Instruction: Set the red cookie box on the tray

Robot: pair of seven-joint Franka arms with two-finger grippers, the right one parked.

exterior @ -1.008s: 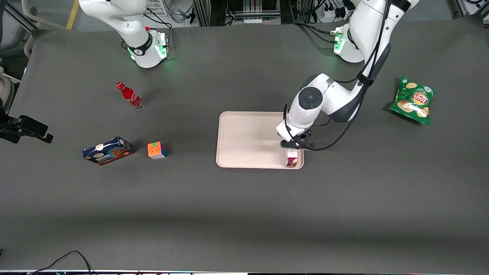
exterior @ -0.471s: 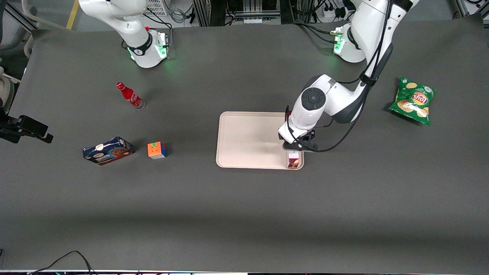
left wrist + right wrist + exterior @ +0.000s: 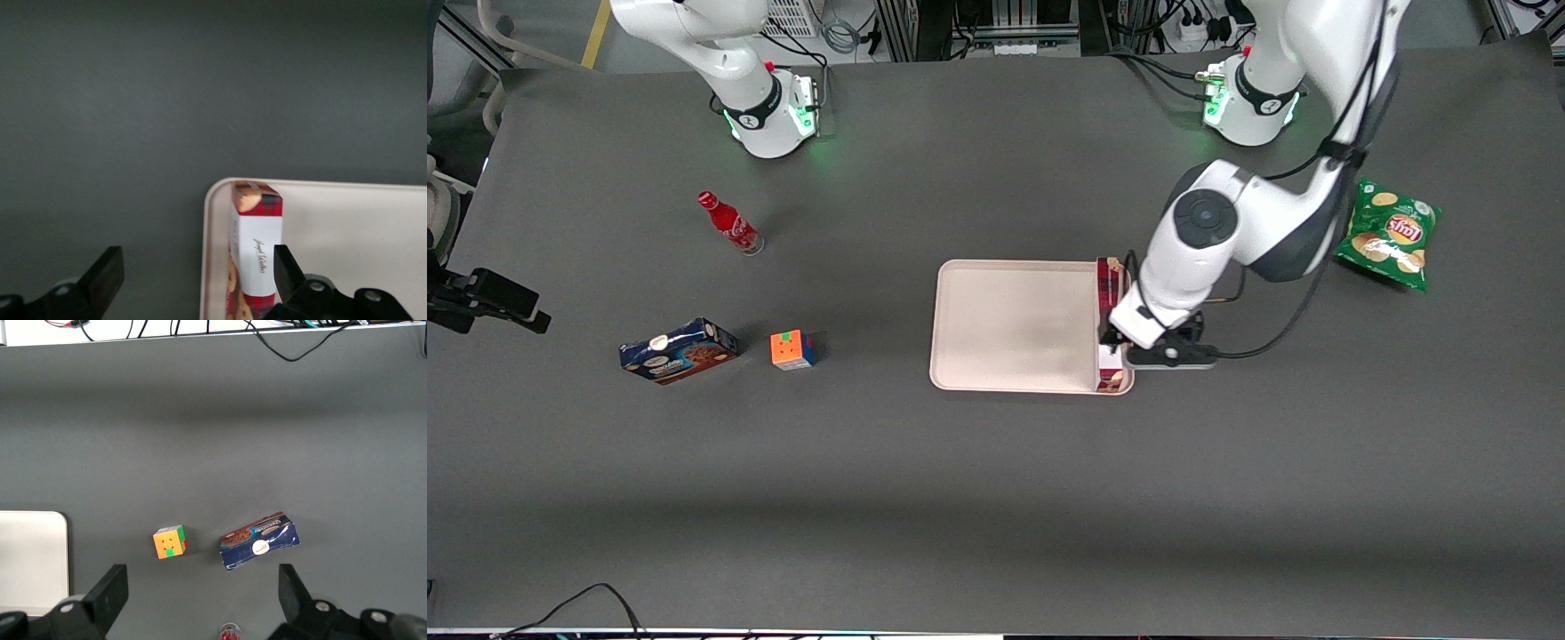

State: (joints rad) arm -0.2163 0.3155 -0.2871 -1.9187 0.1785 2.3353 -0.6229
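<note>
Now the fingers [image 3: 107,273] are spread wide apart, nothing between them — in the wrist view one dark fingertip sits over bare tabletop, the other just beside the red cookie box [image 3: 257,250], w/ no clear contact visible. The left gripper [image 3: 1138,342] hangs well above the tray's edge toward the working arm's end, its black base partly over the dark table [image 3: 996,498] just outside the rim.

The red cookie box [image 3: 1109,324] lies in the tray [image 3: 1005,324], pressed along the short side nearest the working arm; it runs nearly the whole length of that side, one end close to the rounded corner nearest the front camera. Box stands on a narrow long face, tartan top up, white panel w/ script facing up too. Rest of the tray floor is bare — plenty of room toward the parked arm's end.

Dark grey cloth covers the table. Green chip bag [image 3: 1389,233] lies toward the working arm's end, well apart from the tray. Toward the parked arm's end: colour cube [image 3: 792,349], blue cookie box [image 3: 679,350] beside it, red bottle [image 3: 729,222] farther from the front camera. Cables & racks line the room's edge past the arm bases.
</note>
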